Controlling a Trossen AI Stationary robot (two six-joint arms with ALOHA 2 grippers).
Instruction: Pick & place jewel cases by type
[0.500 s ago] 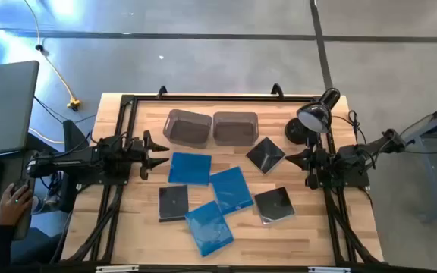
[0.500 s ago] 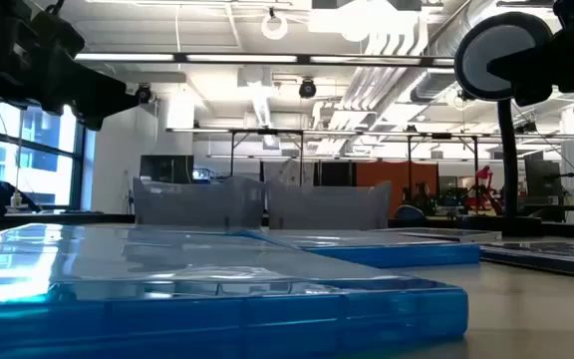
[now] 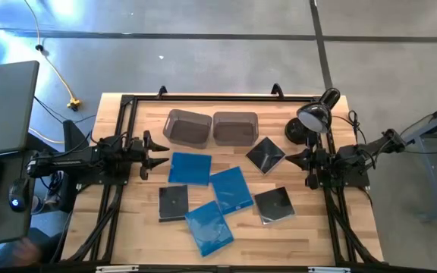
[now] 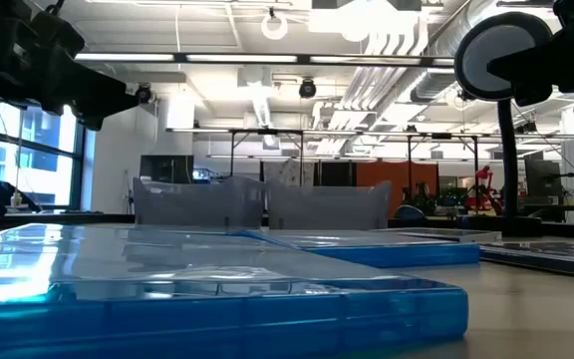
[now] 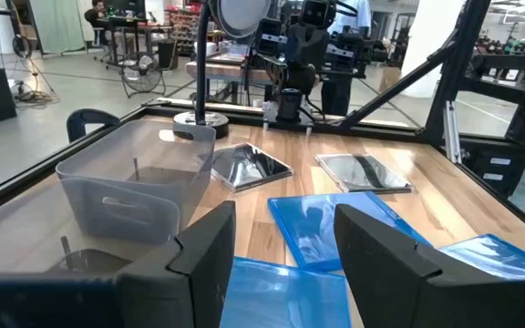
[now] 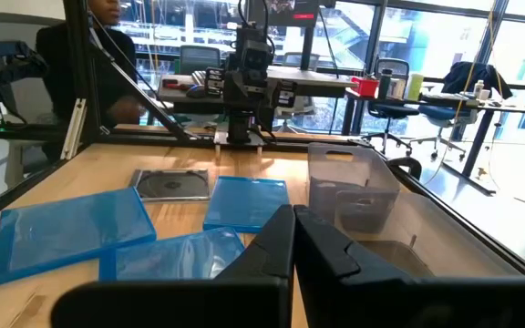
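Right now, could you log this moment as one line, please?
left gripper open, idle | right gripper shut, idle | six jewel cases on table | bins empty

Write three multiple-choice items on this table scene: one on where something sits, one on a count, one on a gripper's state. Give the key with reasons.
1. Where do the two grey bins stand?
A. at the table's far edge, side by side
B. stacked at the near edge
C. one at each arm's base

2. How many blue jewel cases lie on the table?
A. one
B. three
C. five

3. How are the left gripper's fingers?
A. shut on a blue case
B. shut on a bin rim
C. open, holding nothing

Key:
1 A: the high view shows both bins next to each other along the far side.
2 B: three blue cases show, among three black jewel cases.
3 C: the left wrist view shows the fingers spread with nothing held between them.
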